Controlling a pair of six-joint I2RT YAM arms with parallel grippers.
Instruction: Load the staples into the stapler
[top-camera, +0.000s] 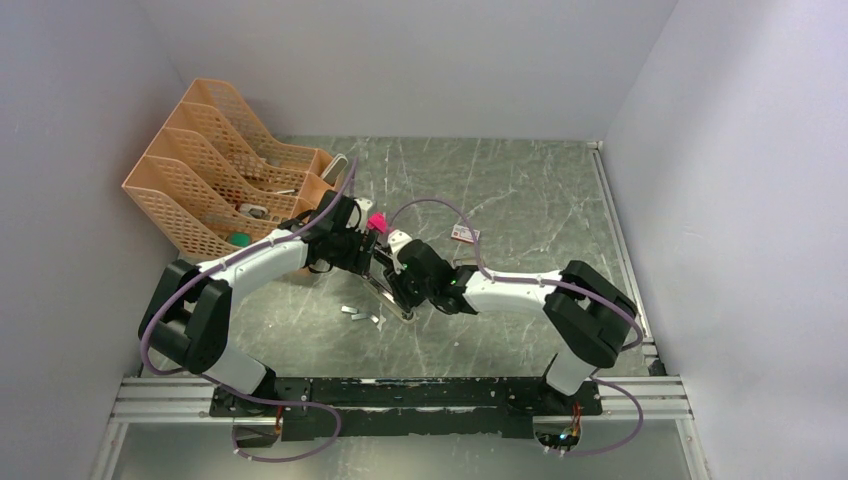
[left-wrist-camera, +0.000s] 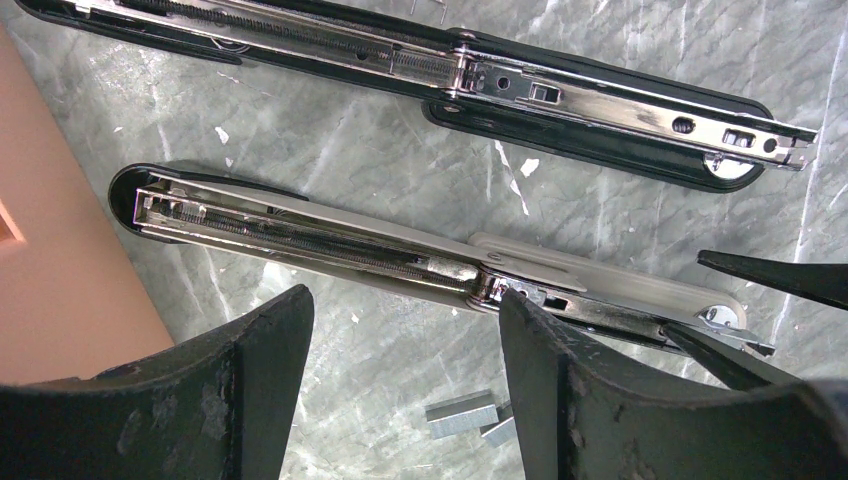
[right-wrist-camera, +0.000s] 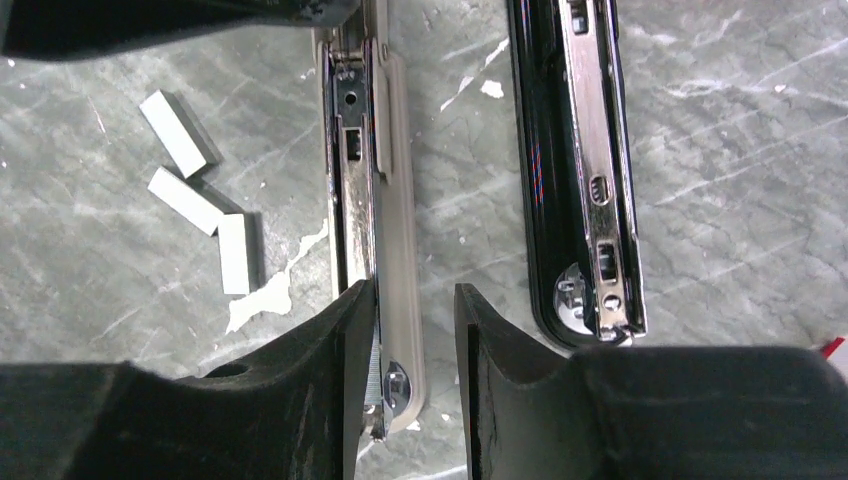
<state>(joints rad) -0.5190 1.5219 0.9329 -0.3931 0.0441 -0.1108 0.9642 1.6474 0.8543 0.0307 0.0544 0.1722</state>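
Near the middle of the overhead view, on the grey-green marbled table (top-camera: 540, 190), the two arms meet tip to tip over the stapler (left-wrist-camera: 330, 240). It lies opened out flat: in the left wrist view its black cap with the shiny spring rail runs from centre left toward the lower right, where a pale grey base carries on. Above it in that view, roughly parallel and a little apart, lies a second stapler (left-wrist-camera: 600, 100), all black, also spread flat.

The left gripper (left-wrist-camera: 405, 300) stands wide, its two fingers filling the lower edge of its frame with table and a few staples (left-wrist-camera: 462, 412) between them. It has hold of nothing, though the fingertip on the right overlaps the stapler's hinge. The right gripper (right-wrist-camera: 412, 295) is parted part-way and straddles the grey end of the stapler at the bottom of its own view. One finger covers the rail, the other leaves a sliver of table beside the base, and I cannot tell whether the pads press on it.

Those loose staples show as three short strips in the upper left of the right wrist view, lying on the table just beside the stapler. Overhead, a small white box (top-camera: 465, 234) with red print sits right of the grippers, a pink piece (top-camera: 376, 220) just above them, and a peach mesh file rack (top-camera: 215, 170) in the upper left.
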